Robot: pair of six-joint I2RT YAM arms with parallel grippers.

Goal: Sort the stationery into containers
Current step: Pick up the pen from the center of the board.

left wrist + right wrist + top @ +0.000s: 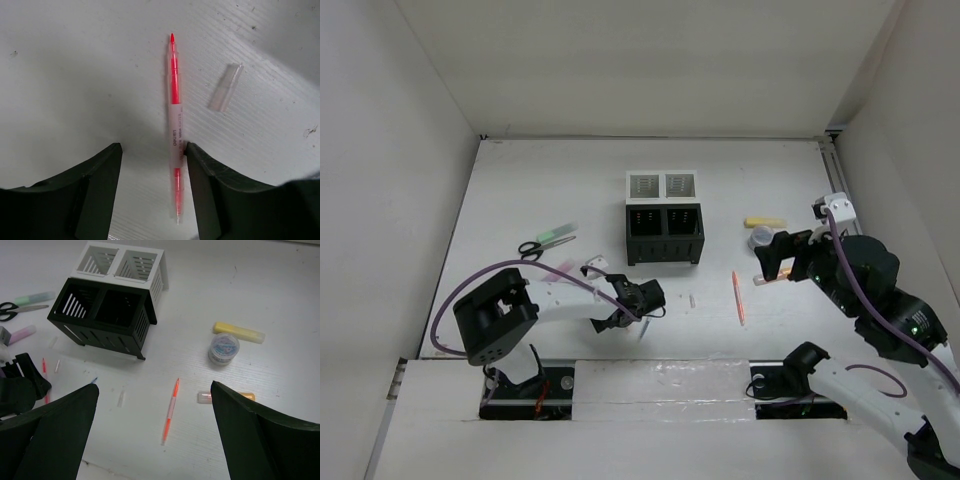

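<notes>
Straddling red-orange pen (pixel 174 100): left end effector (pixel 152 150).

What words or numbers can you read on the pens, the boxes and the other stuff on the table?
Red-orange pen: lines of tiny dark print along its pale middle band, what looks like "deli", the rest too small and blurred to read.
Small round tub: colourful top, no letters clear enough to read.
Black bins, white bins, yellow marker, scissors: no writing shows.
</notes>
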